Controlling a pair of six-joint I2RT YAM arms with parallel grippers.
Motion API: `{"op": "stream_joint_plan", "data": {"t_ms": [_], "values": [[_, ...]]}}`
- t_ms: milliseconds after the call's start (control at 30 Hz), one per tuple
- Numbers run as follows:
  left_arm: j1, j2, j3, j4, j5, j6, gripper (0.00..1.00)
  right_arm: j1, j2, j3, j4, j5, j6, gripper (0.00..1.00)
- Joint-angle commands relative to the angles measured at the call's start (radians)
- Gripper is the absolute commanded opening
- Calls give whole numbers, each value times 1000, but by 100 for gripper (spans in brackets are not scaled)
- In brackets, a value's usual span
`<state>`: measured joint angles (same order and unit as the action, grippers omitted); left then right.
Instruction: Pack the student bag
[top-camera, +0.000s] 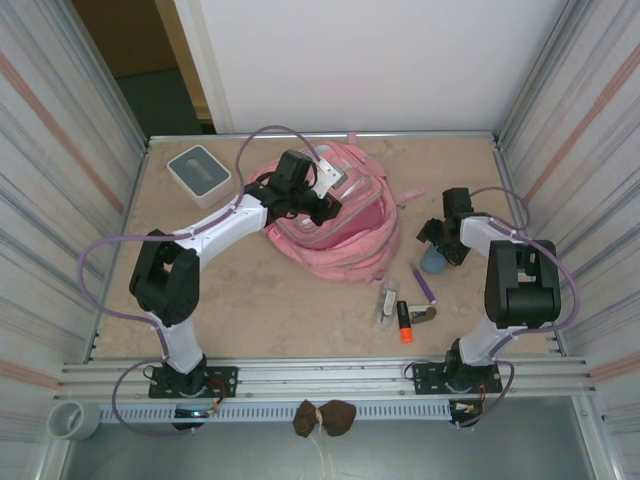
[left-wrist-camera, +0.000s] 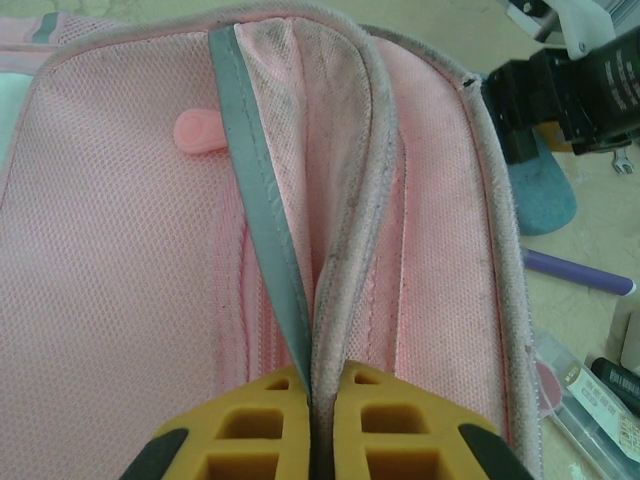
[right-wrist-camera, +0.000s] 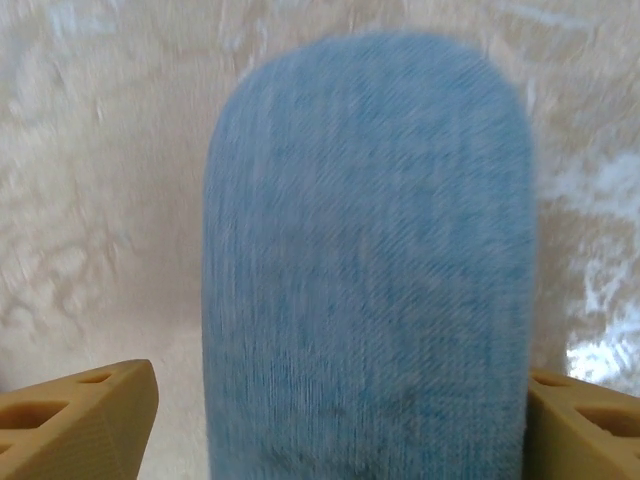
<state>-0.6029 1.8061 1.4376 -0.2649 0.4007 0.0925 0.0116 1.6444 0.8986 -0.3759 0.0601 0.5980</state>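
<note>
Beige tabletop, left hand clamped on student bag rim, right hand spread astride blue pouch

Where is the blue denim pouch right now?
In the top view the blue denim pouch lies on the right side, just right of the student bag, between the fingers of the right gripper, with the purple pen just in front.
</note>
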Motion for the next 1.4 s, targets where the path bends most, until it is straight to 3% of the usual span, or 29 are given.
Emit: {"op": "stream_joint_plan", "data": {"t_ms": [0,67,167,233,367,500,667,967,1133,1233,1367], "values": [[19,-45,38,12,12,-28,0,16,-45,-33,-65,54,-23,75],[29,-50,47,10,17,-49,0,16,-39,-35,-66,45,-25,68],[57,-64,63,24,64,-107,0,19,-34,-16,-72,42,-40,47],[83,-72,77,48,132,-163,0,19,-63,-3,-79,47,-59,38],[132,-65,126,82,262,-253,0,54,-174,18,-79,-41,-86,34],[143,-28,223,34,297,-259,0,182,-285,69,-81,-110,-50,33],[147,30,341,-34,307,-265,0,325,-284,146,3,-218,90,33],[163,96,465,-48,338,-329,0,425,-1,276,277,-301,410,35],[170,99,476,-46,346,-340,0,464,197,430,360,-251,503,43],[176,99,474,-40,351,-349,0,475,314,586,325,-285,485,56],[178,95,456,-25,362,-359,0,466,298,542,316,-290,456,75]]}}
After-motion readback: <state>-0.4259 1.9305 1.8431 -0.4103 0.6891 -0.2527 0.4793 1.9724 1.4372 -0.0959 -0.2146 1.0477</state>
